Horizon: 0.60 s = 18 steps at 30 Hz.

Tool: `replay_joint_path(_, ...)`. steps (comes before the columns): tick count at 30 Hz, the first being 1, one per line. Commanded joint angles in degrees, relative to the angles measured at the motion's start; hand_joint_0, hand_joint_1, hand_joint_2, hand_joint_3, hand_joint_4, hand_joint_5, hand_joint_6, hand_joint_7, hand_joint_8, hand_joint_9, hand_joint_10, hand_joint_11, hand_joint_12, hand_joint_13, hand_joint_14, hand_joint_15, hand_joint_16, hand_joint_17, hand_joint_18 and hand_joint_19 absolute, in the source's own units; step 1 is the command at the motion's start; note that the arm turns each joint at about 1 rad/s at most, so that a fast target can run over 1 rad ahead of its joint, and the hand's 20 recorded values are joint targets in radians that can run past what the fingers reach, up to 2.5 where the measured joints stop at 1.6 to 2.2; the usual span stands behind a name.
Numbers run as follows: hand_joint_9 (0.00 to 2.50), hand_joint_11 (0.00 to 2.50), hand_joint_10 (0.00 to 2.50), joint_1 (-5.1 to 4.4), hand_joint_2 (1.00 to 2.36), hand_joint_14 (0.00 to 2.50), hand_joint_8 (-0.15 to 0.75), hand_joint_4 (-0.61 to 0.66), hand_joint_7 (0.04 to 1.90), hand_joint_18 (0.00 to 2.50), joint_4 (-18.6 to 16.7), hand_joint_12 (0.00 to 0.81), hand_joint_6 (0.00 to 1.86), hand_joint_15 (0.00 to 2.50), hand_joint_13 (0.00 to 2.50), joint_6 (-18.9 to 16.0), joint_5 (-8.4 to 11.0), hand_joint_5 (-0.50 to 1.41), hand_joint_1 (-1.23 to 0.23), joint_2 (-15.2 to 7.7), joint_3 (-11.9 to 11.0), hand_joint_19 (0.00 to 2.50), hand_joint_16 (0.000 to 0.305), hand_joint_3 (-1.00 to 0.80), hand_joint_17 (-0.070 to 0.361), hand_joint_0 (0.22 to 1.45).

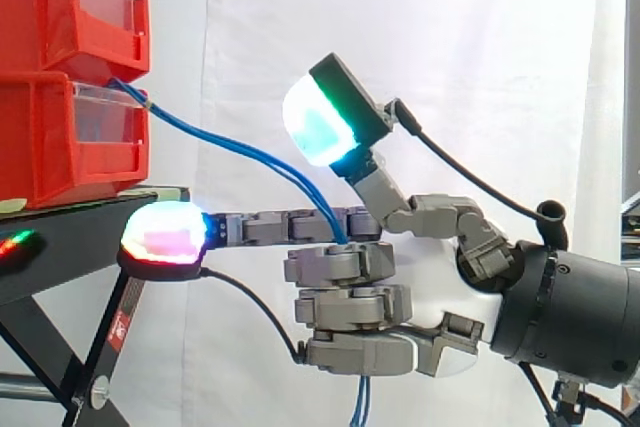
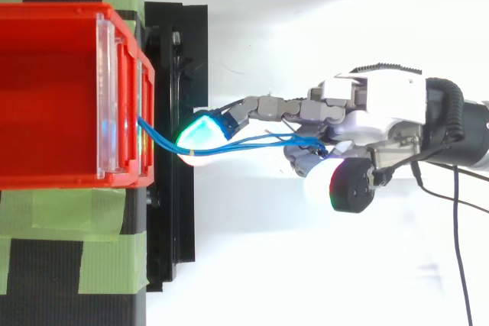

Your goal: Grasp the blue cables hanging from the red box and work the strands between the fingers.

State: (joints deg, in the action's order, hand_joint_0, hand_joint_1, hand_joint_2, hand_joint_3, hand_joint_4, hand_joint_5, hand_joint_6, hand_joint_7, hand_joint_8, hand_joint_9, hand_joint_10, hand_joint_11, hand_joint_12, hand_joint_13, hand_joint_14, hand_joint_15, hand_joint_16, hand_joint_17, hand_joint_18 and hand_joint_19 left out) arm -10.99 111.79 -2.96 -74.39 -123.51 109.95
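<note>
Grey robot hand [image 1: 450, 292] on dark wrist [image 1: 570, 312] lay level from right; uppermost finger straight, glowing pad [image 1: 165, 232] leading; thumb raised; lower fingers curled round thin blue cables [image 1: 250, 152].

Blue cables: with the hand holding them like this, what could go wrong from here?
1. The blue cables run almost straight from the lower red bin into the curled fingers of the hand. Pulling away could drag the bin or yank the strands out of it.
2. One straight fingertip sits close to the edge of the black stand and might knock it if the hand moves in.
</note>
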Motion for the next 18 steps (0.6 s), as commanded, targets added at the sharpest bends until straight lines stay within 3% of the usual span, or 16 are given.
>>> replay_joint_path(1,0.87,1.93,2.5,0.0,1.0,2.5,0.378,0.3,0.84,1.59,-0.08,0.438,0.01,1.51,1.06,-0.11,-0.05,-0.03,-0.51,0.02,0.0,1.5,0.059,-1.0,0.132,0.74)
replay_joint_path(6,0.87,2.09,2.5,0.0,1.0,2.5,0.39,0.32,0.93,1.65,0.0,0.466,0.01,1.54,1.13,-0.38,-0.05,0.03,-0.52,0.46,0.0,1.18,0.066,-1.0,0.148,0.73)
replay_joint_path(12,0.87,2.24,2.5,0.0,1.0,2.5,0.395,0.32,1.04,1.71,1.23,0.491,0.01,1.56,1.2,-0.11,0.21,0.1,-0.54,3.1,0.0,0.97,0.069,-1.0,0.155,0.72)
replay_joint_path(18,0.9,2.31,2.5,0.0,1.0,2.5,0.401,0.3,1.05,1.78,7.39,0.499,0.01,1.53,1.26,-0.64,0.83,0.15,-0.58,4.86,-0.35,0.95,0.067,-1.0,0.151,0.74)
